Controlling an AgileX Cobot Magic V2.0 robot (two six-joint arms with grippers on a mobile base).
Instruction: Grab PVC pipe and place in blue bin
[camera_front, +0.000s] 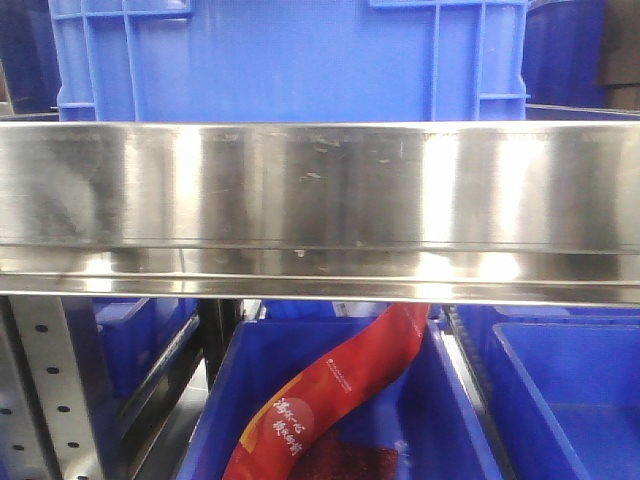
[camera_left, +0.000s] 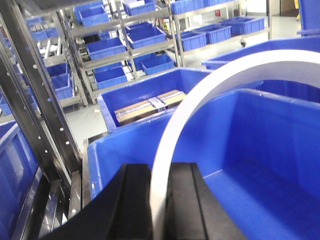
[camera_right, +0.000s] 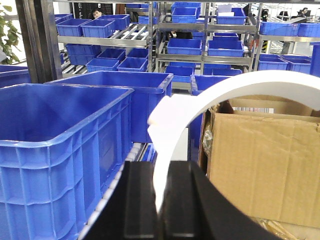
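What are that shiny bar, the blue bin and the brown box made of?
The shiny bar looks like brushed stainless steel: streaky glare, fine scratches. The blue bin seems moulded plastic: smooth, slightly glossy walls. The brown box is cardboard: matt, creased.

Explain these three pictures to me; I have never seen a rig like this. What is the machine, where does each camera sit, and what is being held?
This is a two-armed robot on a mobile base, standing among warehouse shelves. The front view looks straight at a steel shelf rail, with a blue crate above it and a red printed strip below. The other two cameras sit on the wrists, each looking along a black claw. The left claw holds nothing; the white arc over a blue bin is part of the rig. The right claw holds nothing either; the white curved piece between a second blue bin and a cardboard box is also part of the rig. One white piece or two, I cannot tell.
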